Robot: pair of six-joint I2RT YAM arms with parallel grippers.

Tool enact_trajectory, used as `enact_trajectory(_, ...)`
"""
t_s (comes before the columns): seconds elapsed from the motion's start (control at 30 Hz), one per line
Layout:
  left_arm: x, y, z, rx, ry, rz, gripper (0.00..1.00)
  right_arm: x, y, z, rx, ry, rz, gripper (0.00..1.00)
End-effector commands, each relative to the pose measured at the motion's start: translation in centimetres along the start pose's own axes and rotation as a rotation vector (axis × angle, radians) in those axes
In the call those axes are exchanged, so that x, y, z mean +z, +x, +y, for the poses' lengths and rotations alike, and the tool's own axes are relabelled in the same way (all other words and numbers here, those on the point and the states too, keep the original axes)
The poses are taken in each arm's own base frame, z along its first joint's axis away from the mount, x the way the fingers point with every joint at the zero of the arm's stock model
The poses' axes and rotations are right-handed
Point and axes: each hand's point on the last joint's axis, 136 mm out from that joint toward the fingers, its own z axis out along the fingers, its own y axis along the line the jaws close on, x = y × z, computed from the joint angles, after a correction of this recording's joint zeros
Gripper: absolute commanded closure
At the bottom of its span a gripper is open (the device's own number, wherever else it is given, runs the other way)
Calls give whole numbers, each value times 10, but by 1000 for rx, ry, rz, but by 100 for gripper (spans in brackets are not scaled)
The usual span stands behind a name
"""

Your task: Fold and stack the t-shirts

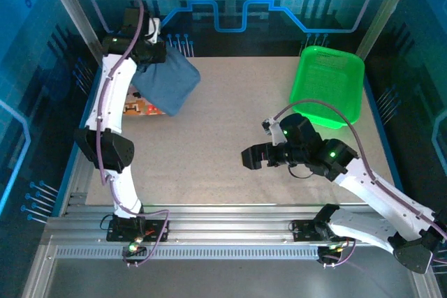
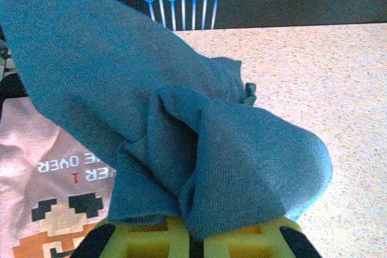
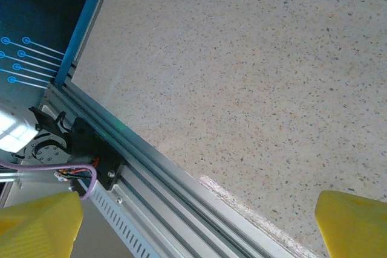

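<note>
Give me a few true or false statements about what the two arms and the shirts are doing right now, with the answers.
1. The left gripper is shut on the slate-blue t-shirt. True.
2. The right gripper holds the pink t-shirt. False: its fingers are wide apart with nothing between them, over the bare table.
3. The pink t-shirt, with a pixel-art print, lies flat on the table beneath the hanging slate-blue one. True.
4. The green mesh basket stands beside the left arm. False: it sits at the table's far right, beyond the right arm.
</note>
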Motion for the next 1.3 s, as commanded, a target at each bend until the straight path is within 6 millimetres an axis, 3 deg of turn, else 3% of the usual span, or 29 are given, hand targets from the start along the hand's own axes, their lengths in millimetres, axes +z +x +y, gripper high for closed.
enact_trajectory(0.0, -6, -16, 12, -57, 31, -46, 100, -2, -3, 2, -11, -7, 10, 0)
enact_trajectory(0.3, 26, -15, 60, -201, 17, -19, 100, 8, -7, -3, 1, 4, 30, 0)
enact_trajectory(0.53, 65, -7, 113, -373, 25, 6, 100, 18, -17, -8, 15, 16, 44, 0)
enact_trajectory(0.67, 97, 6, 146, -476, 36, 36, 100, 27, -27, -8, 29, 16, 46, 0)
enact_trajectory(0.97, 171, 54, 210, -697, 63, 120, 100, 47, -47, -1, 49, 24, 59, 0)
enact_trajectory(1.03, 181, 59, 216, -736, 84, 124, 60, 50, -49, 1, 46, 36, 62, 0)
enact_trajectory(1.1, 182, 57, 220, -795, 127, 105, 35, 53, -49, 7, 33, 31, 72, 0)
enact_trajectory(1.13, 180, 53, 222, -811, 140, 91, 2, 54, -50, 8, 30, 33, 75, 0)
enact_trajectory(1.27, 148, 29, 231, -842, 155, 16, 1, 55, -49, 19, 2, 33, 77, 0)
